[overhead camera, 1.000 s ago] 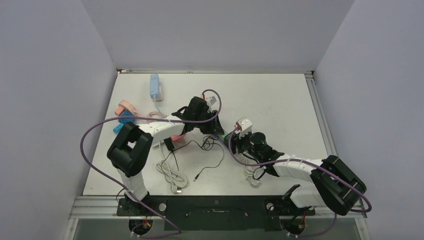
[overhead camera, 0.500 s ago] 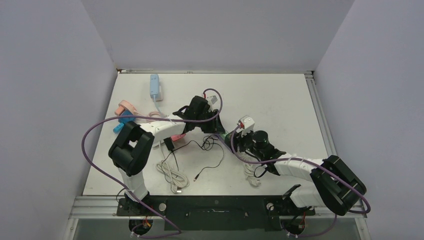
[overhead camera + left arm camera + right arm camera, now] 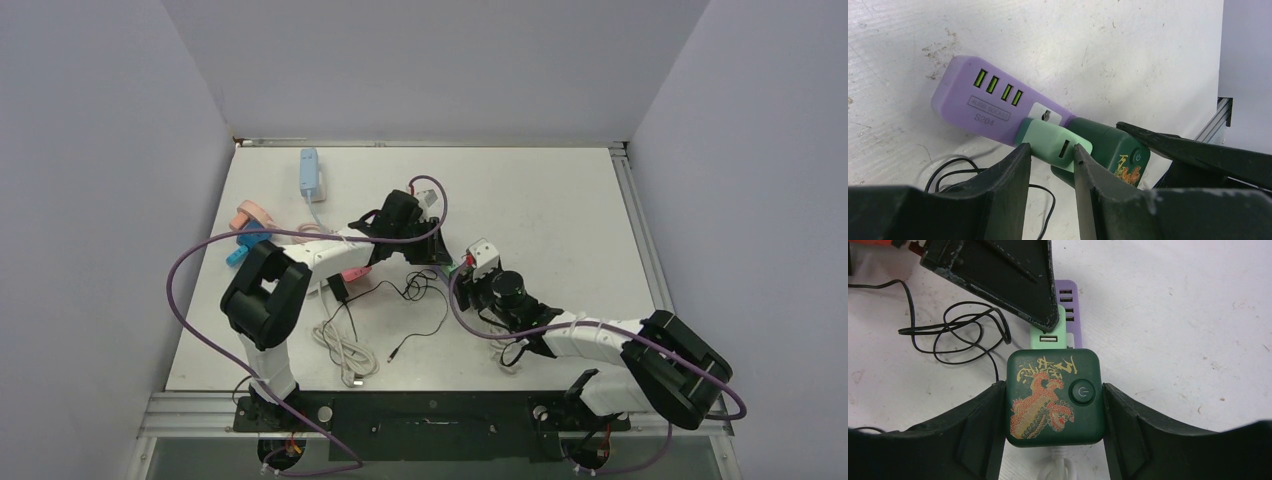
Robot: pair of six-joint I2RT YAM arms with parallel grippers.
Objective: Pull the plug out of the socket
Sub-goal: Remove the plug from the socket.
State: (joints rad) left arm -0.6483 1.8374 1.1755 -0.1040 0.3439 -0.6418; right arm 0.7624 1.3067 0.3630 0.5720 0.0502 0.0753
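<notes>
A dark green socket cube (image 3: 1048,395) with a dragon print and a power button is held up off the table. My right gripper (image 3: 1053,387) is shut on its two sides. A light green USB plug (image 3: 1048,140) sticks out of the cube beside a purple four-port USB adapter (image 3: 983,100). My left gripper (image 3: 1051,148) is shut on the light green plug, one finger on each flank. Seen from above, the left gripper (image 3: 436,257) and right gripper (image 3: 463,283) meet at mid-table, and the light green plug shows as a small green speck between them.
A thin black cable (image 3: 963,330) loops left of the cube, and a white cord (image 3: 1058,467) leaves its near side. A black adapter (image 3: 340,290), a white cable coil (image 3: 345,352), a blue power strip (image 3: 309,172) and pink and blue items (image 3: 248,228) lie to the left.
The right wrist has swung a little toward the near-left, its fingers staying in place. The left wrist has edged slightly right. Both grips look the same.
</notes>
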